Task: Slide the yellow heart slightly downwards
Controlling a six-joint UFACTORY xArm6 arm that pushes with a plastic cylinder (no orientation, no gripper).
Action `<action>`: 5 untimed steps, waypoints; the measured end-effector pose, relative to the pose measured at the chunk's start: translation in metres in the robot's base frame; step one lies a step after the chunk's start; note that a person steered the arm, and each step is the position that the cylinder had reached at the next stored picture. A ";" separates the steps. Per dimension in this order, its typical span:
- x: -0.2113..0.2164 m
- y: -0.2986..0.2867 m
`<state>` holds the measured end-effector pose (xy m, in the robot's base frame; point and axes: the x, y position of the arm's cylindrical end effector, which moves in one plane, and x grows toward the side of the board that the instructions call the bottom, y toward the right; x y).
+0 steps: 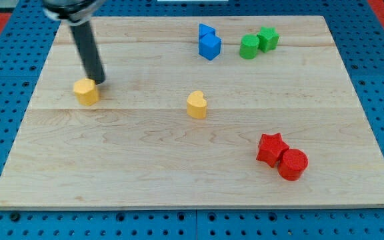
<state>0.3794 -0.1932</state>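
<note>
A pale wooden surface (179, 167) lies on a blue pegboard, with the dark rod reaching down from the view's top left. My tip (99, 81) rests on the wood just above and to the right of a yellow block (85, 91) at the left side, close enough that I cannot tell whether it touches. There is no gripper on this arm, so nothing opens or closes; the rod simply pushes. The yellow heart (197, 105) sits near the middle of the surface, well apart from my tip and to its right, with open wood all round it. In my judgement the step in hand is the approach: my tip should travel right along the upper band of wood, clear of the left yellow block, and settle just above the heart, centred on its top edge. A short, slow push straight toward the view's bottom should then do; an off-centre contact would likely spin the heart or send it sideways, and a long stroke would overshoot "slightly". By count there are eight blocks: two yellow, two blue (209, 42) touching at the top, two green (259, 43) beside them, a red star (271, 148) and a red cylinder (293, 164) touching at the lower right
</note>
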 end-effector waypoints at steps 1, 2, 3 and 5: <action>0.000 0.028; 0.000 0.024; -0.003 0.104; 0.026 0.202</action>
<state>0.4052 0.0087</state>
